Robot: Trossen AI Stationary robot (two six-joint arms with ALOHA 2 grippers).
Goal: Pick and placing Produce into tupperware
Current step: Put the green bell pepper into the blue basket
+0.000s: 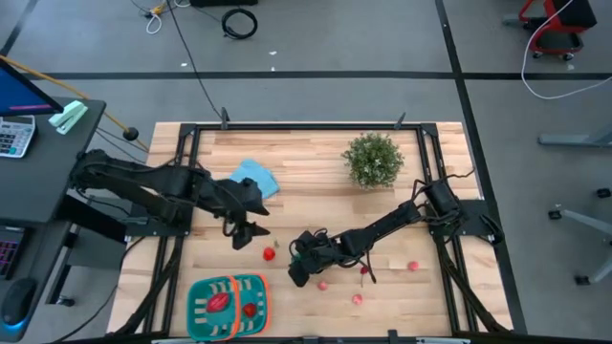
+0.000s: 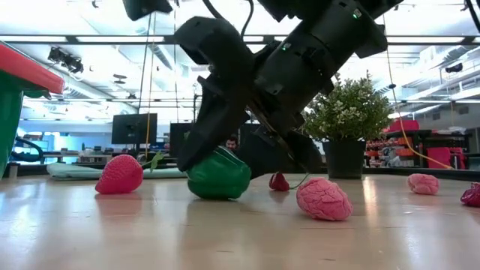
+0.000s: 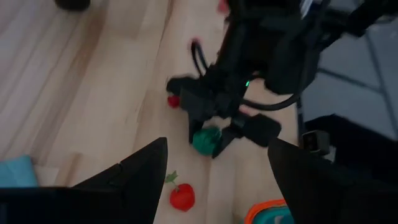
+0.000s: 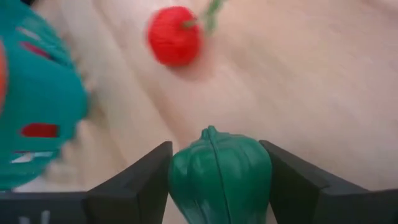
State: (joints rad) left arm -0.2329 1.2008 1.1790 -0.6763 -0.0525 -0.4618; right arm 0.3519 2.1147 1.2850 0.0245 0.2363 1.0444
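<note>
Produce first: your right gripper (image 1: 298, 268), low at centre of the high view, is closing its fingers around the green toy pepper (image 2: 218, 174), which is sitting on the wooden table (image 1: 316, 205). In the right wrist view the pepper (image 4: 219, 176) is filling the gap between both fingers, so you are grasping it, though it is not yet looking lifted.

Just beyond it a red strawberry (image 1: 270, 253) is lying close by. Pink and red pieces, among them a pink raspberry (image 2: 323, 199), are lying scattered to the lower right. The teal tupperware (image 1: 229, 306) is waiting at the lower left of the high view, with red pieces already inside.

Your left gripper (image 1: 251, 230) is hovering released, holding nothing, left of centre, near the strawberry and clear of the container.

Watch these risks, in my judgement: the pepper is rounded and smooth, so a grip near its tip could be squeezing it out sideways. Carrying it toward the container is taking you past the left arm, so the two arms could be colliding.
</note>
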